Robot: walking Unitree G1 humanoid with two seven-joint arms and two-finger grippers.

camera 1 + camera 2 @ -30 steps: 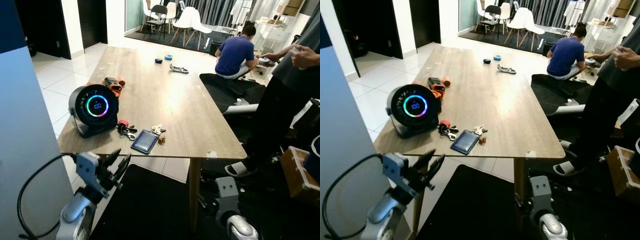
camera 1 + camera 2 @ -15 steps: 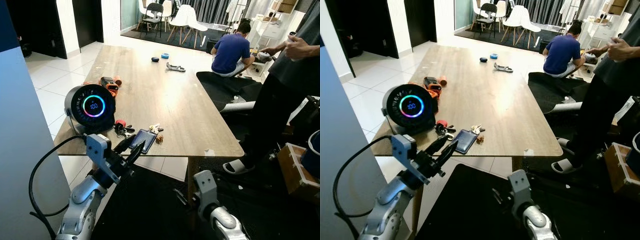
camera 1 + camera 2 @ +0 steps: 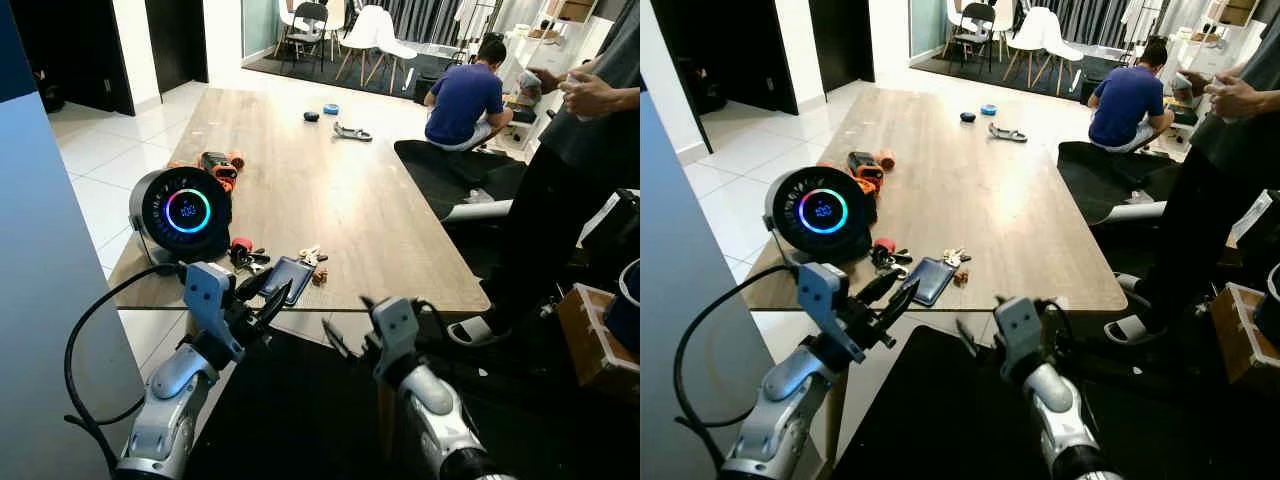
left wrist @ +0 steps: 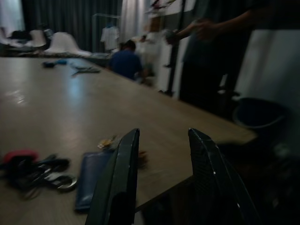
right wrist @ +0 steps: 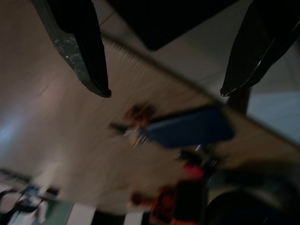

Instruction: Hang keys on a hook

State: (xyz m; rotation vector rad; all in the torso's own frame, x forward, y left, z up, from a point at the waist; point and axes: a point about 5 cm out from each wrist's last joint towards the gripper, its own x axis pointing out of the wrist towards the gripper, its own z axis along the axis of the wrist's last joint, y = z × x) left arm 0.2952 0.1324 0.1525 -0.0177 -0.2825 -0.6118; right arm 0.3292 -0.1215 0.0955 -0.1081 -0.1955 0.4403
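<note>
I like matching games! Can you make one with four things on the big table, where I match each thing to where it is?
Things:
1. round fan
2. blue wallet
3. keys
4. orange tool

Places:
A. just behind the fan, near the table's left edge
B. lying flat near the front edge, right of the keys
C. standing at the front left corner, ring of light glowing
D. between the fan and the wallet

Pairs: 1-C, 2-B, 3-D, 4-A

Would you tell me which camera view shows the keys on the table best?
The right eye view: the keys lie sharp and unobstructed beside the blue wallet. The left eye view matches; both wrist views show them dark and blurred.
</note>
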